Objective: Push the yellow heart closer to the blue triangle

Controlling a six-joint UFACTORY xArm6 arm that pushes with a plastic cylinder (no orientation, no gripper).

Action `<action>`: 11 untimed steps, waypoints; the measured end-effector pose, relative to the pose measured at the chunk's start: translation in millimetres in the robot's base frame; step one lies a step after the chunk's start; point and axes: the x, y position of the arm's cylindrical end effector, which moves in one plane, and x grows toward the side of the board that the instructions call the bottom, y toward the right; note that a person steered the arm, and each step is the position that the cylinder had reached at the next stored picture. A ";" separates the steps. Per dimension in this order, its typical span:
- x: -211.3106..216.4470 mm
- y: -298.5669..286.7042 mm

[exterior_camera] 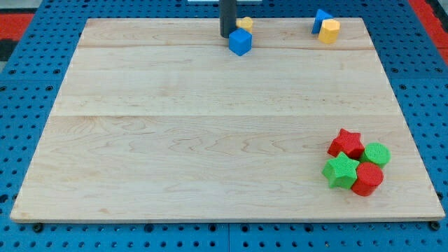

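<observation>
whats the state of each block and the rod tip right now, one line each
my tip: down on the wooden board at the view's top, just left of the blue cube
blue cube: beside my tip
yellow block: partly hidden behind the cube, shape unclear
blue triangle: top right, touching a yellow block
red star, green cylinder, green star, red block: clustered bottom right

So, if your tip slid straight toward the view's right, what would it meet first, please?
Most likely the blue cube, right beside my tip on that side. The yellow block behind sits nearer the view's top and might be missed; depth is unclear.
</observation>
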 end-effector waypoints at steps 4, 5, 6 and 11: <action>-14.9 -7.9; -32.0 11.1; -33.3 43.9; -23.7 69.5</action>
